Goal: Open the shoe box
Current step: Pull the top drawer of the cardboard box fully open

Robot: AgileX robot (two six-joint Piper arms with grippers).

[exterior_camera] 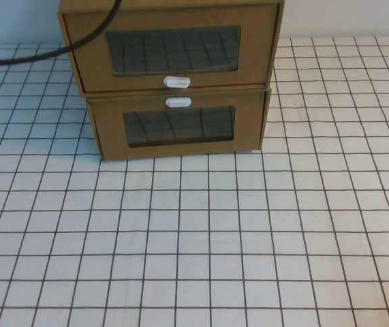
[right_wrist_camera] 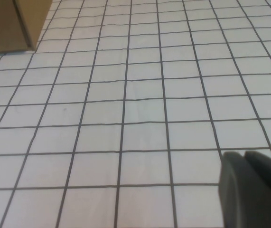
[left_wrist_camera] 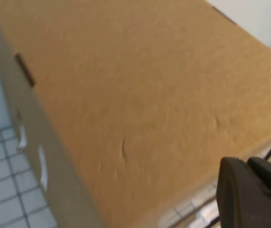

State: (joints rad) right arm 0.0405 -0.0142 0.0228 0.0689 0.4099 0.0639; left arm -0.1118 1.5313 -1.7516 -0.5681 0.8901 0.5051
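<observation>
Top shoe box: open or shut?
Shut: front of top shoe box lies flush; left claw is near its top, right claw, shut, over the checked table.

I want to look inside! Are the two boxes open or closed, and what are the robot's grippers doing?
Bottom box: closed, standing on the table.
Top box: closed, sitting on the bottom box.
Left gripper: hovering over the top box's roof.
Right gripper: shut, holding nothing, over the table.

No readable text, label, brand or number appears on the stacked shoe boxes (exterior_camera: 214, 85) or elsewhere.
</observation>
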